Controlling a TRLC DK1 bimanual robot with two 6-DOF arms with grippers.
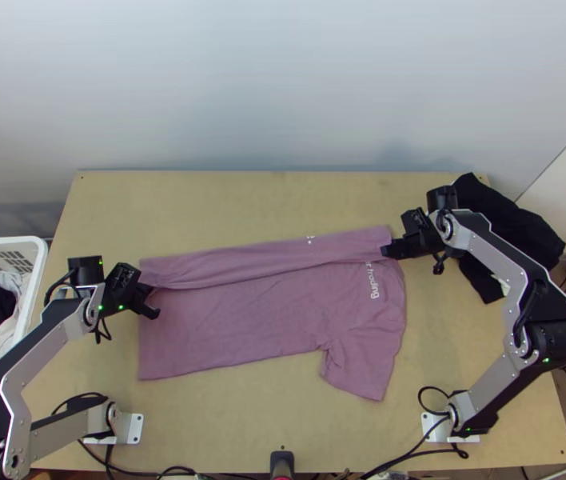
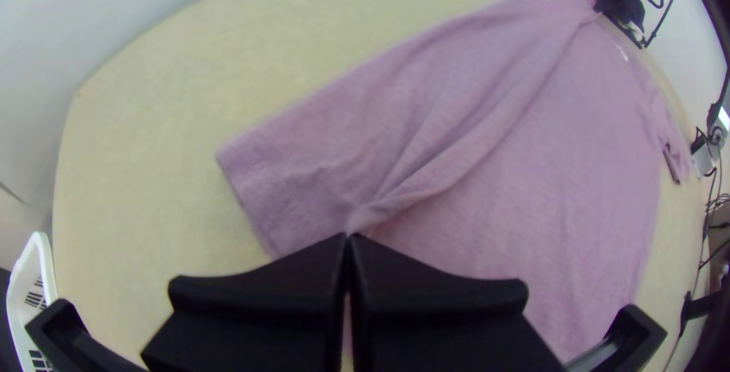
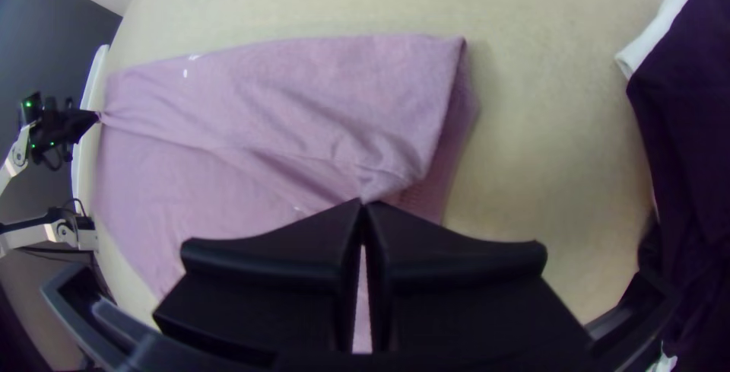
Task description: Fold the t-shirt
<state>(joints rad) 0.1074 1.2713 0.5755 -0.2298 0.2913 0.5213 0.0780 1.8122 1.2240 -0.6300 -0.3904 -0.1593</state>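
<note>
A pale wall (image 1: 283, 88) rises behind the far edge of the light wooden table (image 1: 227, 200). From above, the mauve t-shirt (image 1: 243, 320) lies across the table's middle, hem towards the left edge, its far side turned inward in a long strip. The near sleeve (image 1: 363, 368) is spread towards the near right corner. Dark clothing (image 1: 515, 232) sits at the far right corner. The left gripper (image 1: 153, 309) is at the hem end, the right gripper (image 1: 385, 251) at the shoulder end.

In the left wrist view, that gripper's fingers are clenched on the strip's inner edge, the cloth gathering at their tips.

In the right wrist view, the other pair pinches the same edge near the shoulder. This looks like the first lengthwise fold; next, the edge wants laying flat and letting go, then the near side bringing over.
</note>
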